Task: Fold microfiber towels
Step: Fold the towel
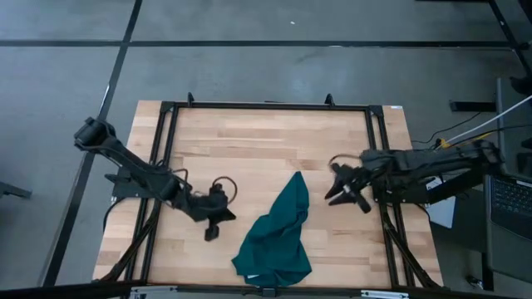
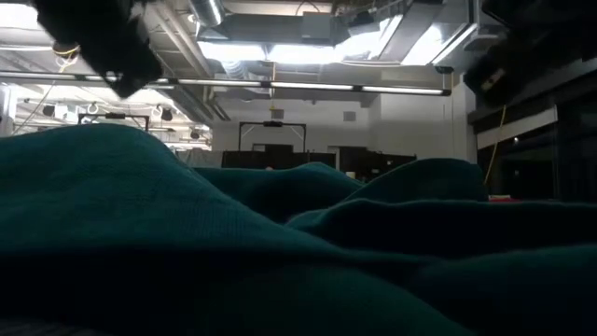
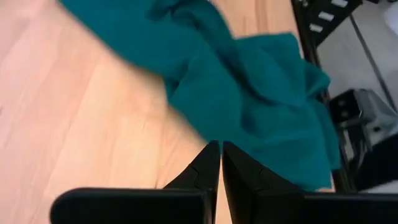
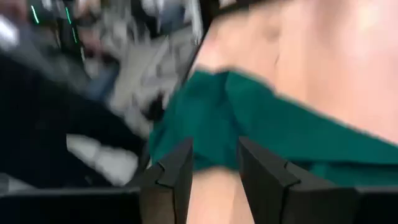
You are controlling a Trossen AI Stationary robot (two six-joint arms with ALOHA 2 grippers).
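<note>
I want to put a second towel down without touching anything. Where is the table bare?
The far half of the table, beyond both arms, is bare wood. The near middle is crowded: the towel lies crumpled there, with the left tool beside it and the right tool near its far tip.

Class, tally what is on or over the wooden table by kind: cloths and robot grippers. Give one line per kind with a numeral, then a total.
Dark teal-green soft microfiber towel, crumpled near the table's front edge: 1
Dark two-finger robot grippers, left gripper and right gripper, neither holding the towel: 2
Total: 3
</note>
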